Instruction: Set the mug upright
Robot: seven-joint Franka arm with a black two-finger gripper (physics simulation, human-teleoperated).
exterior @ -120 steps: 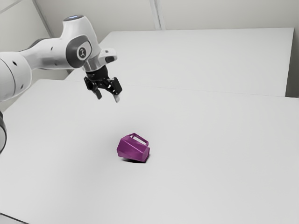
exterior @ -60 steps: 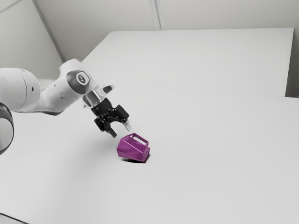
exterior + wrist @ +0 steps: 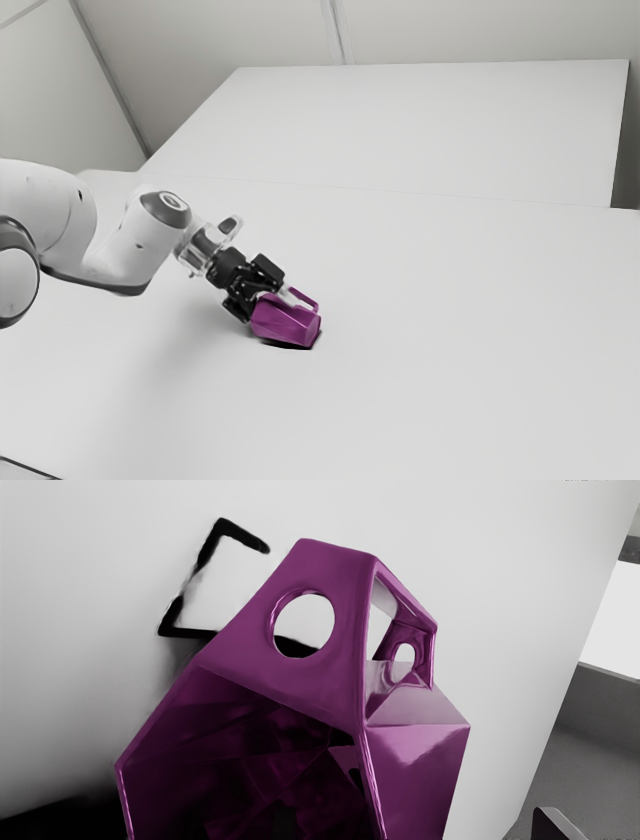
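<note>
no text can be read; perhaps an emblem (image 3: 171, 200) on the arm (image 3: 128, 245).

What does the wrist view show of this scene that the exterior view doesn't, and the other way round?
Wrist view: the dark interior of the purple faceted mug, plus a round hole's edge beside the mouth.
Exterior view: the white robot arm coming in from that view's left, wrist housing included.
Both: the mug, not upright, its handle, and the white tabletop.
</note>
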